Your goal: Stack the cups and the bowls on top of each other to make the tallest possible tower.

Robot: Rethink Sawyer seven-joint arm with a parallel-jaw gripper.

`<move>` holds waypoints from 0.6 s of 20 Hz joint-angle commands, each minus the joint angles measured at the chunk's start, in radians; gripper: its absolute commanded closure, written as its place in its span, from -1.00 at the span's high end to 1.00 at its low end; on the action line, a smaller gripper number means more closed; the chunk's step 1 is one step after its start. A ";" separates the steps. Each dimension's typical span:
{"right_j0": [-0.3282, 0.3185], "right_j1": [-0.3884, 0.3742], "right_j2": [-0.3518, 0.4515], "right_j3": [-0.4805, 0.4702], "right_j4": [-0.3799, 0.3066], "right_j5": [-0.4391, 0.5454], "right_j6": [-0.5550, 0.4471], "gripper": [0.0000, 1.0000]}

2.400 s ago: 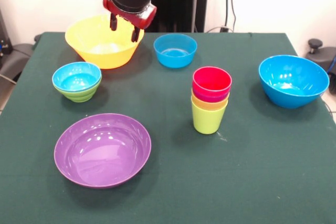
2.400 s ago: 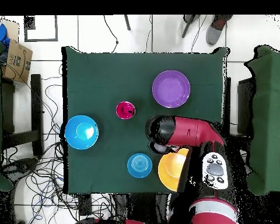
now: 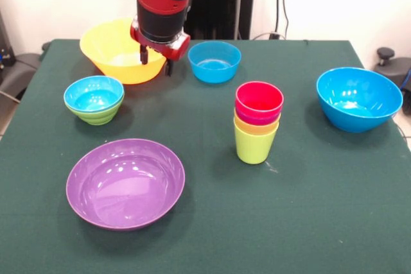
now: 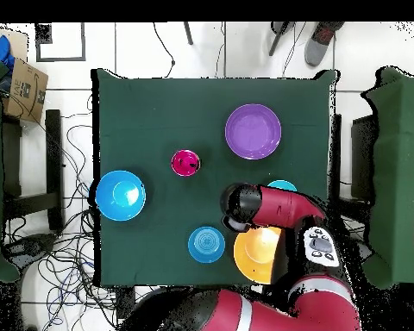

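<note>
The tower [image 3: 257, 124] stands mid-table: a lime green cup lowest, then yellow, purple and red cups nested in it; from overhead it shows as a red-pink circle [image 4: 185, 162]. My gripper [image 3: 156, 61] is open and empty, low at the right side of the large yellow-orange bowl [image 3: 114, 48]. One finger [image 3: 144, 56] shows against the bowl's wall, the other over the cloth beside it. A small blue bowl [image 3: 214, 61] sits just right of the gripper. Another small blue bowl nests in the small green bowl [image 3: 94, 98]. The wide purple bowl [image 3: 125, 183] is near left, the large blue bowl [image 3: 358, 97] at right.
The green cloth table [image 3: 308, 222] holds everything. In the overhead view the arm [image 4: 279, 207] covers part of the yellow-orange bowl [image 4: 258, 256] and most of the blue-in-green pair [image 4: 283, 185]. Cables, a cardboard box [image 4: 25, 86] and a person's shoes [image 4: 318, 39] lie off the table.
My gripper has come down almost straight, staying at the yellow-orange bowl's right side. The bowls and cups have not moved.
</note>
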 commanded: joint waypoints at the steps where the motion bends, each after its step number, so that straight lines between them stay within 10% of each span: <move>1: -0.026 0.081 0.110 -0.011 -0.023 -0.102 0.005 1.00; 12: -0.052 0.109 0.118 -0.025 -0.050 -0.162 -0.019 1.00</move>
